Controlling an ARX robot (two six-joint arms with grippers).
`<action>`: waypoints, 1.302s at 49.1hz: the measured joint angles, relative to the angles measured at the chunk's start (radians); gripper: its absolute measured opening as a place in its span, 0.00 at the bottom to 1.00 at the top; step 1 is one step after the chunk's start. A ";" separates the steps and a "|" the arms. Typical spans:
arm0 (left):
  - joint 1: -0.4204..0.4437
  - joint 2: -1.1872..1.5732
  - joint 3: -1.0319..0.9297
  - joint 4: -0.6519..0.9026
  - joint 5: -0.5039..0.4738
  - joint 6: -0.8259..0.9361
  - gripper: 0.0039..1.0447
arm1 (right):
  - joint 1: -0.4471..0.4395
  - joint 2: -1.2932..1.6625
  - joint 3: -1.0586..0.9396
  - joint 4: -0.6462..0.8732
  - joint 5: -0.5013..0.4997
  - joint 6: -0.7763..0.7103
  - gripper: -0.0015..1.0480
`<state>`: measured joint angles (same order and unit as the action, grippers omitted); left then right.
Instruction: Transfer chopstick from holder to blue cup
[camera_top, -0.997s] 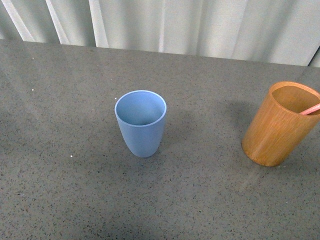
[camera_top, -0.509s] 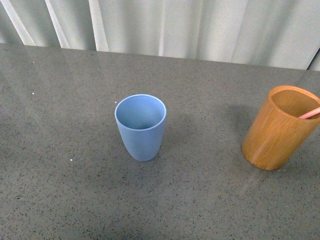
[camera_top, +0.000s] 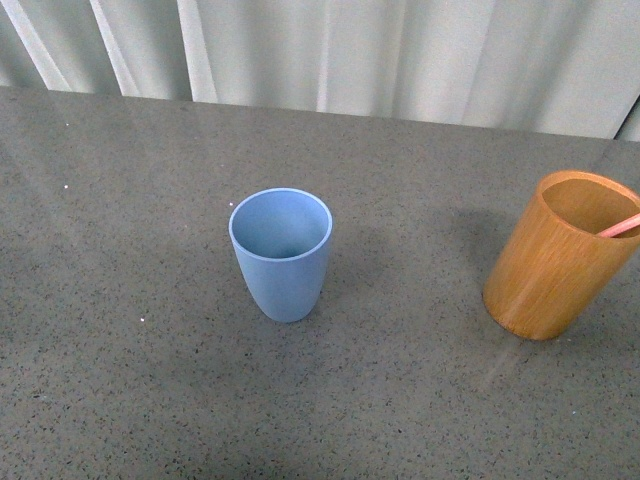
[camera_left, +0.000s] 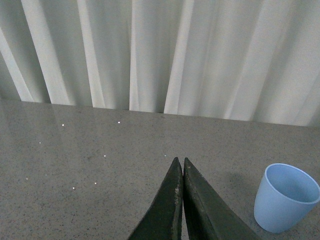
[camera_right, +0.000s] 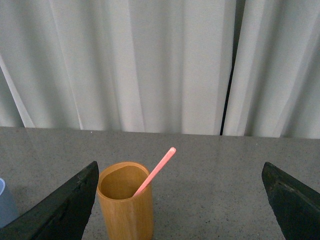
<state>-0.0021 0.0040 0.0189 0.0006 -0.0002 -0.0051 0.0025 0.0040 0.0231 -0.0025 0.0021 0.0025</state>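
Chopstick (camera_right: 155, 169) is sitting in the holder (camera_top: 553, 262), and nothing is gripping it yet.
It's leaning loose on the rim at the right of the surface (camera_top: 120, 200), well apart from the blue cup (camera_top: 281, 255) in the middle. My worry is that an off-centre pinch could be shoving it round the rim or tipping the holder. The right end effector (camera_right: 180, 202) is hanging wide open facing the holder, touching nothing. The left end effector (camera_left: 179, 163) is pinched together, empty.
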 joint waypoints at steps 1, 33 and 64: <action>0.000 0.000 0.000 0.000 0.000 0.001 0.06 | 0.000 0.000 0.000 0.000 0.000 0.000 0.90; 0.000 -0.001 0.000 0.000 0.000 0.001 0.94 | -0.119 0.782 0.123 0.259 -0.154 -0.078 0.90; 0.000 -0.001 0.000 0.000 0.000 0.001 0.94 | -0.013 1.380 0.225 0.790 -0.139 -0.051 0.90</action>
<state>-0.0021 0.0029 0.0189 0.0006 -0.0002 -0.0040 -0.0105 1.3842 0.2478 0.7872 -0.1368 -0.0486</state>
